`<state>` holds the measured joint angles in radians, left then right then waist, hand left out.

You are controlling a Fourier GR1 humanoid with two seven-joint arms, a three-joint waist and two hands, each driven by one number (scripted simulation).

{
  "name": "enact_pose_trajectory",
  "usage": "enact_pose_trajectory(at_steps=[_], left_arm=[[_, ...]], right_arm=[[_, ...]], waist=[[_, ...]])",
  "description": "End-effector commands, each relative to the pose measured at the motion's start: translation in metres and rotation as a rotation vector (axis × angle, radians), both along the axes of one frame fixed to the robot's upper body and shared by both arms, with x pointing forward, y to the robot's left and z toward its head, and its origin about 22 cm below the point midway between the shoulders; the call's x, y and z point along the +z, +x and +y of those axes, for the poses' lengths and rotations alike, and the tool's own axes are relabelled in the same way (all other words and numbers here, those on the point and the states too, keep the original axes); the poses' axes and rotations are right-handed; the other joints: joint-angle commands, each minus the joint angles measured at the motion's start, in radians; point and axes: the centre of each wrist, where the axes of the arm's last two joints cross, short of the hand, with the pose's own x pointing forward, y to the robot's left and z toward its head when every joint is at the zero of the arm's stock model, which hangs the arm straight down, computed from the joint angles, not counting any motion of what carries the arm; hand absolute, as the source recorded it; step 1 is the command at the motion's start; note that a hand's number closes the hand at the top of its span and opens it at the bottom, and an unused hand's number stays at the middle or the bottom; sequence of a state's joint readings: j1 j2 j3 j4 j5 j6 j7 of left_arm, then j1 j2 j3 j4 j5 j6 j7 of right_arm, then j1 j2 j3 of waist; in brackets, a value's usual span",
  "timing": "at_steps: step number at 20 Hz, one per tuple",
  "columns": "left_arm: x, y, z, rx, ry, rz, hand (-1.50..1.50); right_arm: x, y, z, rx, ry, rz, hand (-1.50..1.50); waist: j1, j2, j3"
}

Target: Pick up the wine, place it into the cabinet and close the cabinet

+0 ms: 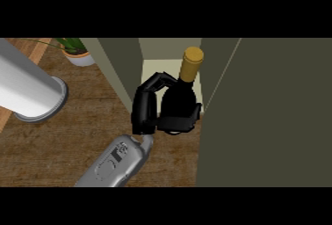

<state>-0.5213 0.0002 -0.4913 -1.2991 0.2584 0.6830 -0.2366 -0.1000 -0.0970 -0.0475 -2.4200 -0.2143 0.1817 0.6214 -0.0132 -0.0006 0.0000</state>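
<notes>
left hand (148,107) curled round wine (182,94) at cabinet (259,114) mouth; could clip door edge, tip bottle.

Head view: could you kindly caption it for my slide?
Hand curled round the wine bottle at the open cabinet.

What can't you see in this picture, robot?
Head view:
- Wine bottle: its lower part is hidden behind the hand, whose fingers curl round it.
- Cabinet: its inside is partly blocked by the bottle and the hand.
- Other hand: nowhere in view.
- Potted plant: leaves cut off at the top.
- Silver cylinder: cut off at the left edge.
</notes>
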Motion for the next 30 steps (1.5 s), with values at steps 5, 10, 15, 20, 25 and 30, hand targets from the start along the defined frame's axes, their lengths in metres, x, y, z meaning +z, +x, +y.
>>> enact_pose_trajectory(at_steps=[5, 10, 15, 20, 25, 30], left_arm=[[-0.013, 0.001, -0.009, 0.068, 0.029, -0.023, 1.50], [-0.028, 0.026, 0.021, 0.084, 0.009, -0.029, 1.50], [-0.029, 0.035, 0.023, 0.100, -0.006, -0.016, 1.50], [-0.022, 0.054, 0.022, 0.056, -0.002, 0.031, 1.50], [-0.011, 0.073, 0.031, 0.083, -0.021, 0.055, 1.50], [-0.031, 0.079, 0.033, 0.102, 0.035, 0.086, 1.50]], right_arm=[[0.015, -0.040, 0.009, 0.076, 0.042, -0.048, -1.50], [0.012, -0.016, -0.004, 0.066, 0.032, -0.046, -1.50], [0.005, -0.021, -0.002, 0.075, 0.042, -0.040, -1.50], [0.002, -0.020, -0.009, 0.062, 0.067, -0.037, -1.50], [0.005, -0.034, -0.007, 0.052, 0.056, -0.029, -1.50], [0.005, -0.032, 0.008, 0.090, 0.085, -0.025, -1.50]], waist=[[-0.009, -0.001, -0.001], [0.000, 0.002, 0.000], [-0.001, 0.001, 0.000], [-0.006, 0.002, 0.000], [-0.005, 0.001, 0.000], [-0.010, 0.003, 0.000]])
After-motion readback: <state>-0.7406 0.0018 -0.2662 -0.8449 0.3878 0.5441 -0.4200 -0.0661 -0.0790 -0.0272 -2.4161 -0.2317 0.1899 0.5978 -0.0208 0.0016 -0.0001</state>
